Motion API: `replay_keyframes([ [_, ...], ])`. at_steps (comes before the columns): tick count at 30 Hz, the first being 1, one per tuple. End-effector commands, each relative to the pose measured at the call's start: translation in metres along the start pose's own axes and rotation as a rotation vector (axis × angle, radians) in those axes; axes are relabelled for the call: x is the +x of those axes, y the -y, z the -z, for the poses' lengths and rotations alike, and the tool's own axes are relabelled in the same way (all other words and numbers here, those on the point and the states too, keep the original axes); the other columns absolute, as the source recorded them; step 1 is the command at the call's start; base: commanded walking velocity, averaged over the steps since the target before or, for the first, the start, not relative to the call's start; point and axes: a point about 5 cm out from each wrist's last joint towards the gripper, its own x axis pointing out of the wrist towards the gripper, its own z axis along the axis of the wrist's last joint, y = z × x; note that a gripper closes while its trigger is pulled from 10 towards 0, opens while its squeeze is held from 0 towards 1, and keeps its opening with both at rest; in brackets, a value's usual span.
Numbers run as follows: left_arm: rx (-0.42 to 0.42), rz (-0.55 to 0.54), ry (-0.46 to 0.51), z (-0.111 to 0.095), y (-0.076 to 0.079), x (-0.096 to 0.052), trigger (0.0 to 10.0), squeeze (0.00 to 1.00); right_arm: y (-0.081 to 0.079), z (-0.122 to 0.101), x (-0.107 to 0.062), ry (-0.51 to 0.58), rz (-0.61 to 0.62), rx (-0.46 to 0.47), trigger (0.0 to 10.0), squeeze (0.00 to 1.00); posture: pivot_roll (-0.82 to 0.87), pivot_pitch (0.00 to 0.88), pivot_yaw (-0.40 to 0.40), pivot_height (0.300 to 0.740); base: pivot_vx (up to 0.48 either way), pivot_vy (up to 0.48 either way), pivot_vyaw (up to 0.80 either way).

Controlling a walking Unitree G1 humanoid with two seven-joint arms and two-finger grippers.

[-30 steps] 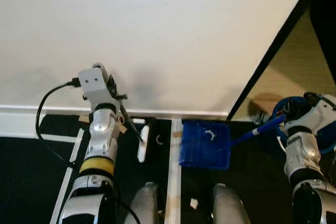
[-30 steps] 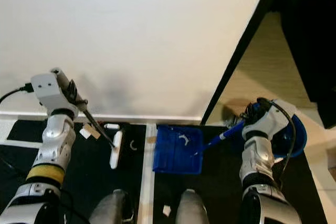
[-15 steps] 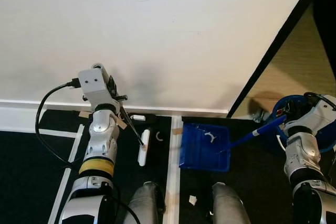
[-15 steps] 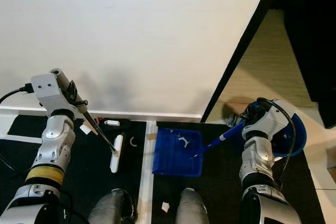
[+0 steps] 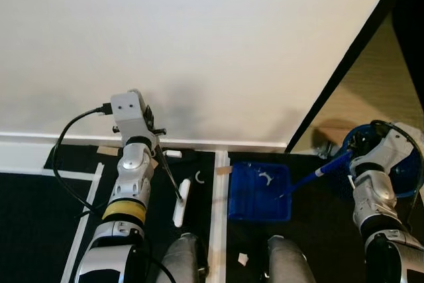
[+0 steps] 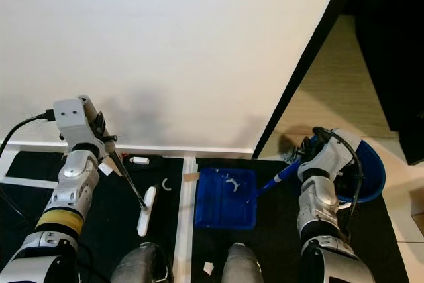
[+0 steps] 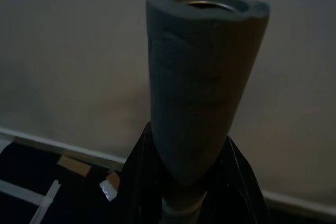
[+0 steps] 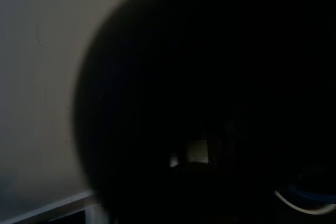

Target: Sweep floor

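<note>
A brush with a thin dark handle and a white head [image 5: 181, 202] rests on the black floor. My left gripper [image 5: 154, 141] is shut on the handle's grey foam grip [image 7: 202, 77], with black fingers [image 7: 137, 182] on both sides of it. A curved white scrap [image 5: 200, 177] lies just right of the brush head. The blue dustpan [image 5: 258, 191] sits on the floor right of the white tape line [image 5: 213, 210], with a white scrap [image 5: 266, 177] inside. Its blue handle [image 5: 323, 169] rises to my right gripper [image 5: 358, 149], which is shut on it.
A white wall with a baseboard [image 5: 66, 140] stands close ahead. A small white piece [image 5: 173, 154] and brown tape bits [image 5: 106, 151] lie by it. A blue bin [image 6: 368, 170] is behind my right arm. My feet [image 5: 189, 256] flank another scrap [image 5: 242, 257]. The right wrist view is dark.
The brush head has slid back toward my feet and my left wrist has shifted right. The dustpan has moved slightly toward me. The curved scrap stays put.
</note>
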Motion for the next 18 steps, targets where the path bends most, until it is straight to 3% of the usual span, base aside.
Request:
replay_keyframes([
  [1, -0.018, -0.041, -0.056, 0.014, -0.009, -0.005, 10.0, 0.0, -0.004, -0.002, 0.0, 0.018, -0.025, -0.001, 10.0, 0.0, 0.02, 0.023, 0.039, 0.74, 0.0, 0.0, 0.0],
  [8, -0.003, -0.044, -0.071, 0.019, -0.009, -0.005, 10.0, 0.0, -0.015, 0.0, 0.001, 0.004, -0.098, -0.059, 10.0, 0.0, 0.03, 0.0, 0.023, 0.74, 0.0, 0.0, 0.0],
  [18, 0.023, -0.112, -0.088, 0.03, -0.018, -0.006, 10.0, 0.0, -0.033, 0.02, -0.004, -0.112, -0.19, -0.12, 10.0, 0.0, 0.05, 0.0, -0.038, 0.74, 0.0, 0.0, 0.0],
])
